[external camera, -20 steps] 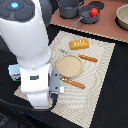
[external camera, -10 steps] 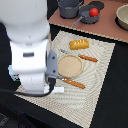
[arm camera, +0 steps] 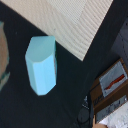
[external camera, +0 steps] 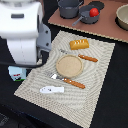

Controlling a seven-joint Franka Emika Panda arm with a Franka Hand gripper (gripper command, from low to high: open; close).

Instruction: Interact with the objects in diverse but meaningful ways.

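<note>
hovering above the milk carton [arm camera: 41,64], probably lining up a top-down grasp. carton directly below the gripper, upright on the dark worktop [external camera: 107,100], just off the woven mat [external camera: 95,80] edge. arm bent over, wrist pointing down. gripper itself partly in sight in the exterior view, but open or closed: cannot tell.

A plate [external camera: 68,65] is set at the middle of a placemat [external camera: 95,87]. A bread loaf [external camera: 79,44] lies behind it, a knife [external camera: 82,57] between them, a fork [external camera: 68,81] before it, and a fish piece [external camera: 52,90] nearer still. A milk carton [external camera: 18,74] stands off the mat at the exterior view's left. A pot [external camera: 70,8] and a tomato [external camera: 93,12] are placed on the board [external camera: 107,29] behind.
</note>
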